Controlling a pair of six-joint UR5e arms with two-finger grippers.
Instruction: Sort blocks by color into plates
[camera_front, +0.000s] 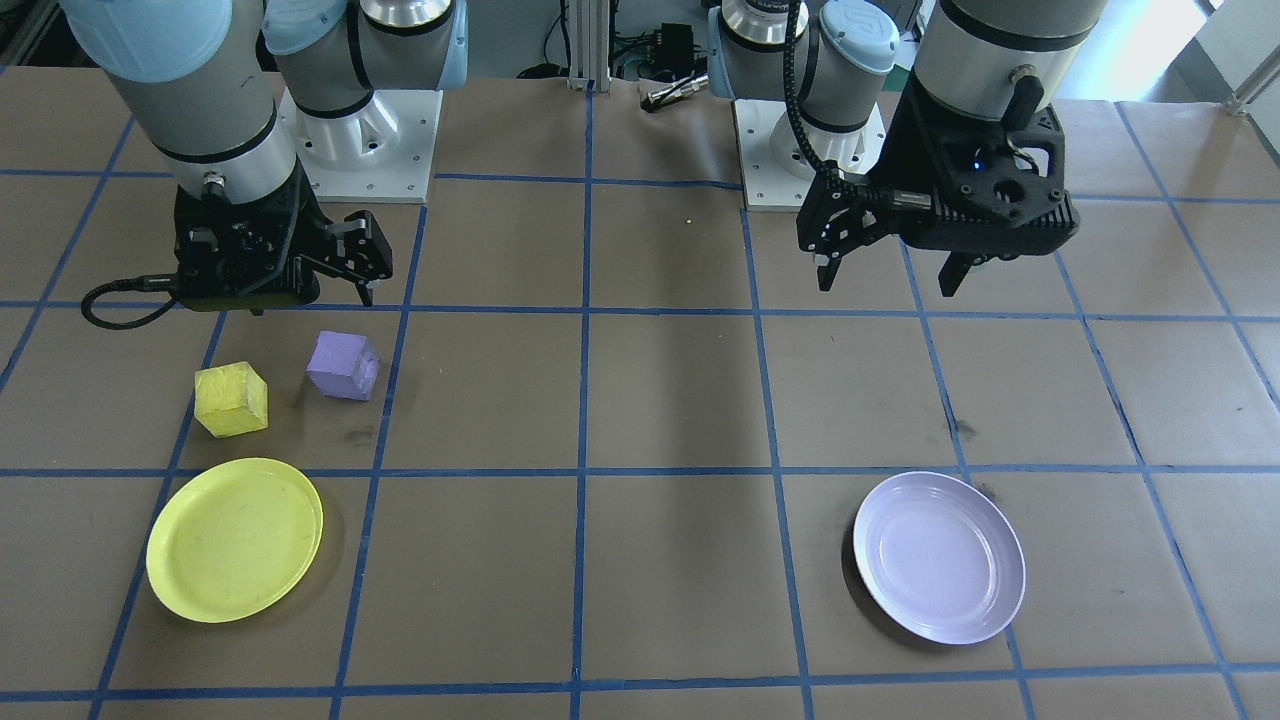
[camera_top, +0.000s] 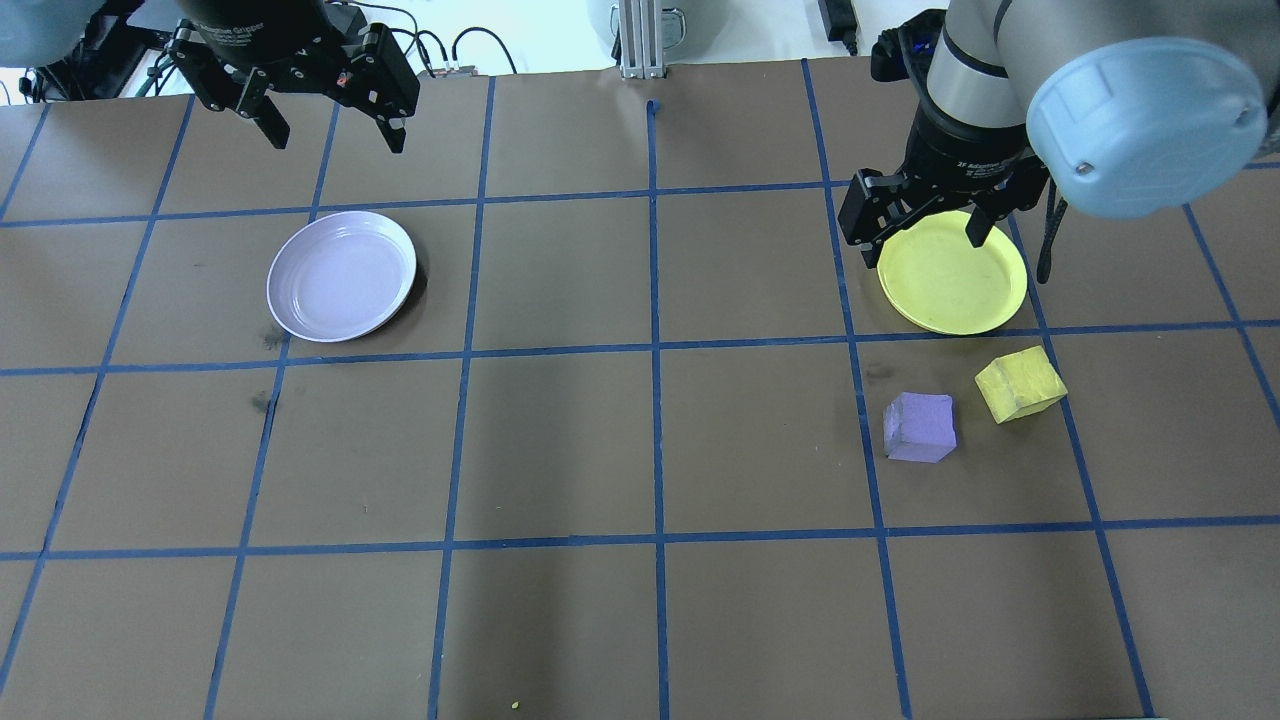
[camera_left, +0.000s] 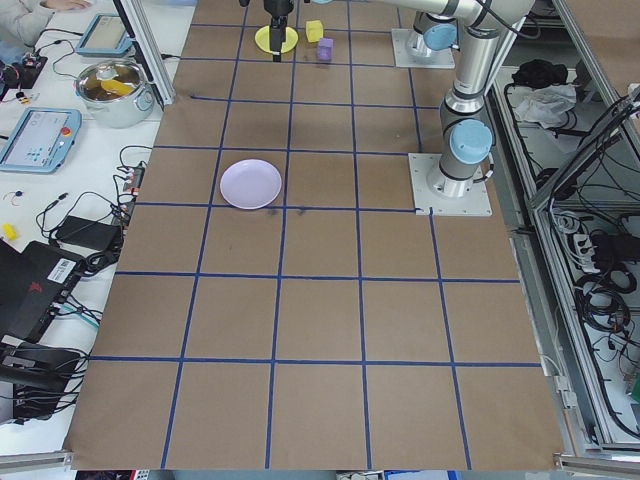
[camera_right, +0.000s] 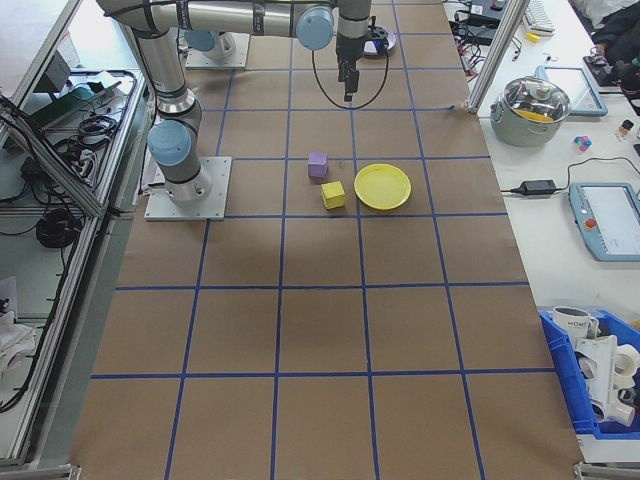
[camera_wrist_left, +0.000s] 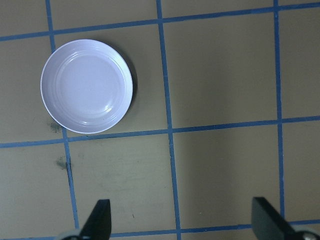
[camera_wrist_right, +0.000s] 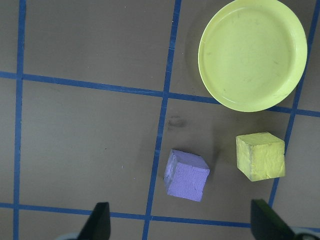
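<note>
Two rough, foam-like cubes, the yellow block (camera_front: 231, 399) and the purple block (camera_front: 343, 366), sit side by side on the brown gridded surface (camera_front: 660, 400), just beside the glossy round yellow plate (camera_front: 235, 539). The right tool (camera_front: 315, 300) hangs above them, fingers spread, pointing down. The left tool (camera_front: 890, 280), also spread and empty, hovers near the lavender plate (camera_front: 939, 557).

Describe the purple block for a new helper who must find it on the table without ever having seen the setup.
Start at the yellow plate on the robot's right half of the brown table. Two small cubes sit just beside it, toward the robot. The purple block is the pale violet one, lying closer to the table's middle than the yellow block.
</note>
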